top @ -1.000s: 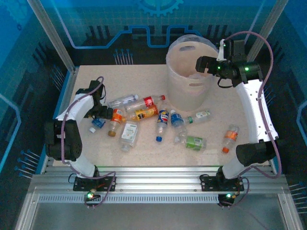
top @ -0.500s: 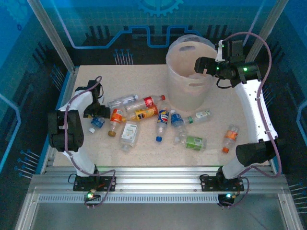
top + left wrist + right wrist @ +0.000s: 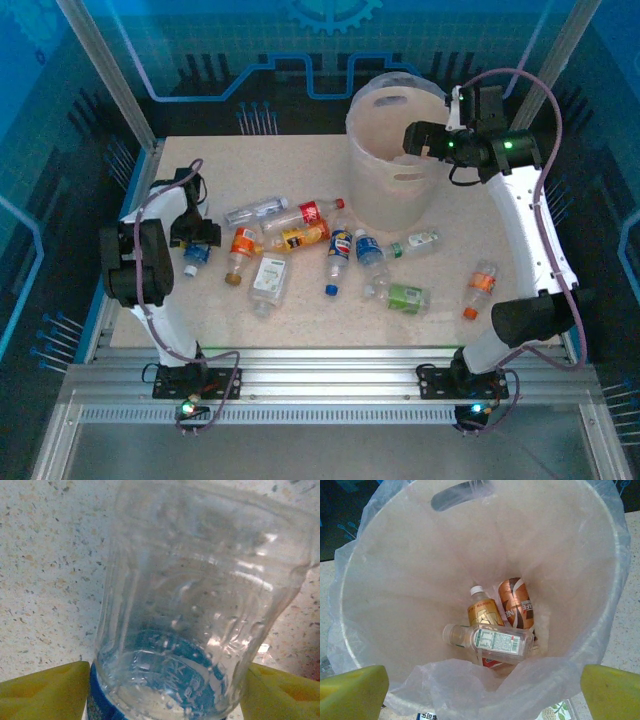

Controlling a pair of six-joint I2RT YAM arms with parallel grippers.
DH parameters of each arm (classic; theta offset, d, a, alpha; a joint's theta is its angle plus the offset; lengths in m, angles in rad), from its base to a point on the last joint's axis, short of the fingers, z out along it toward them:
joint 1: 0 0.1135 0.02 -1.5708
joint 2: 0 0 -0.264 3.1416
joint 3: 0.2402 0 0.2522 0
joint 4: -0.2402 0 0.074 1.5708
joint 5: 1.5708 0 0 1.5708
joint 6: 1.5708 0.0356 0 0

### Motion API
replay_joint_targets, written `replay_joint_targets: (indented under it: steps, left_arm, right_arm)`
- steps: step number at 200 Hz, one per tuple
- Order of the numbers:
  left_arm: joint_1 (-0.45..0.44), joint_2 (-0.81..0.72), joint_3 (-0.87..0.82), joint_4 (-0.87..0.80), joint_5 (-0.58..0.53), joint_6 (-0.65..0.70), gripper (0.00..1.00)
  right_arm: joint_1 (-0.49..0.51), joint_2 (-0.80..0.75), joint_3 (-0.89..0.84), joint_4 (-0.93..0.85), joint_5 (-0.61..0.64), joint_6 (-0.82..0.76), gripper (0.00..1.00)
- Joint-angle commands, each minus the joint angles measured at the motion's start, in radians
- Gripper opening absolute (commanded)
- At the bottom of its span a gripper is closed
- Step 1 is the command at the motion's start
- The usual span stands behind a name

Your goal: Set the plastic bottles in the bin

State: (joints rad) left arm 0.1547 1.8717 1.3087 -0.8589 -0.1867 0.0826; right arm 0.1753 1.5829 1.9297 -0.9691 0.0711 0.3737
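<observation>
The step in hand is judged to be the gripping of a small bottle (image 3: 200, 595) with a blue label. It rests on the desk (image 3: 300, 165) well to the left of the bin (image 3: 392, 195), beyond the other bottles (image 3: 310, 213) scattered in front of the bin. To do this well, the clear body should be centred between the fingers, squeezed only as much as thin plastic allows, and lifted straight off the desk before being carried toward the bin, high enough to clear its rim and liner. A slip or a crushed wall is the likely fault if the squeeze is misjudged. The left hand (image 3: 196, 246) is set astride this bottle: in the wrist view its yellow fingers (image 3: 45, 692) are seen on both sides of the bottle, right against its walls, but whether they are pressed firmly onto it cannot be told. The right hand (image 3: 485, 685) is held above the mouth of the bin, its fingers spread wide and nothing between them. Several dropped bottles (image 3: 500, 640) are seen lying at the bottom of the bin.
</observation>
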Motion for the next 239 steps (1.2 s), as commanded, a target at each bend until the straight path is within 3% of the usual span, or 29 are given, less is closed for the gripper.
replay_joint_targets:
  steps: [1,47,63,88,104,152,206,239]
  left_arm:
    - [0.02,0.06,-0.005,-0.017,-0.006,-0.006,0.81]
    - [0.025,0.09,-0.002,-0.013,-0.009,-0.003,0.84]
    - [0.025,0.092,-0.002,-0.009,-0.01,-0.005,0.79]
    - [0.026,0.079,-0.003,-0.011,-0.017,-0.009,0.62]
    - [0.026,0.056,-0.004,-0.016,-0.018,-0.015,0.56]
    - [0.023,-0.099,0.002,-0.038,0.0,-0.038,0.55]
    - [-0.05,-0.373,0.003,-0.001,0.12,-0.066,0.54]
    - [-0.151,-0.506,-0.016,0.118,0.298,-0.096,0.54]
  right_arm:
    - [0.017,0.002,-0.011,0.007,-0.007,0.005,1.0]
    - [0.026,0.014,-0.016,0.013,-0.016,0.007,1.0]
    - [0.03,0.015,-0.017,0.013,-0.016,0.007,1.0]
    - [0.031,0.016,-0.021,0.013,-0.014,0.007,1.0]
    - [0.033,0.014,-0.025,0.015,-0.018,0.007,1.0]
    - [0.035,-0.007,-0.048,0.029,-0.043,0.013,1.0]
    - [0.039,-0.054,-0.091,0.086,-0.129,0.011,1.0]
    - [0.041,-0.086,-0.123,0.125,-0.209,0.005,1.0]
